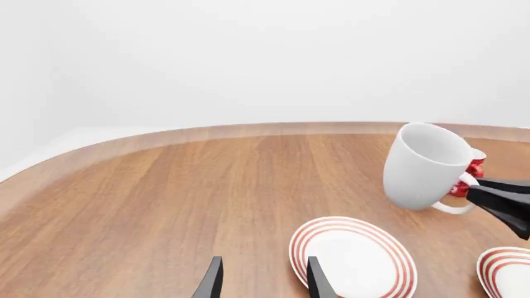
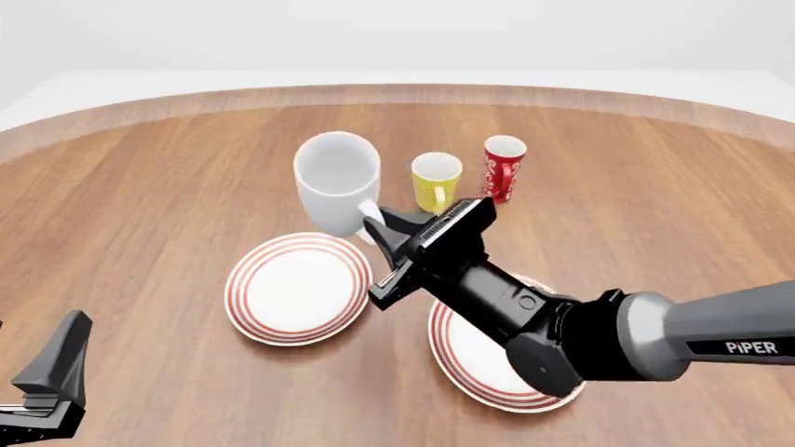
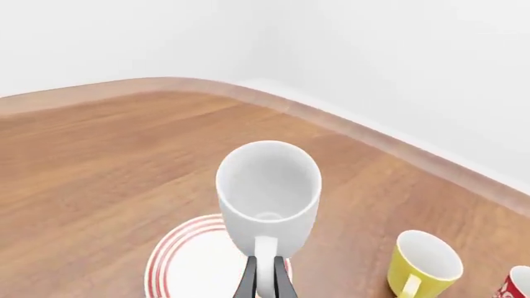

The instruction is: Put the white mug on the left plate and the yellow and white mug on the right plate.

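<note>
Above left plate (image 2: 298, 289): right gripper (image 3: 265, 279) apparently pinching white mug (image 3: 269, 189)

The white mug (image 2: 337, 182) stands at 12 o'clock of the left plate (image 2: 298, 289). The yellow and white mug (image 2: 437, 180) is at its 3 o'clock. The right plate (image 2: 478, 368) lies at the left plate's 4 o'clock.

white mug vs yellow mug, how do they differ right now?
The white mug is larger and all white; the yellow mug is smaller, yellow outside. The white mug is held by its handle in the right gripper, lifted and tilted; the yellow mug stands upright on the table, untouched. Both have loop handles and white insides.
</note>
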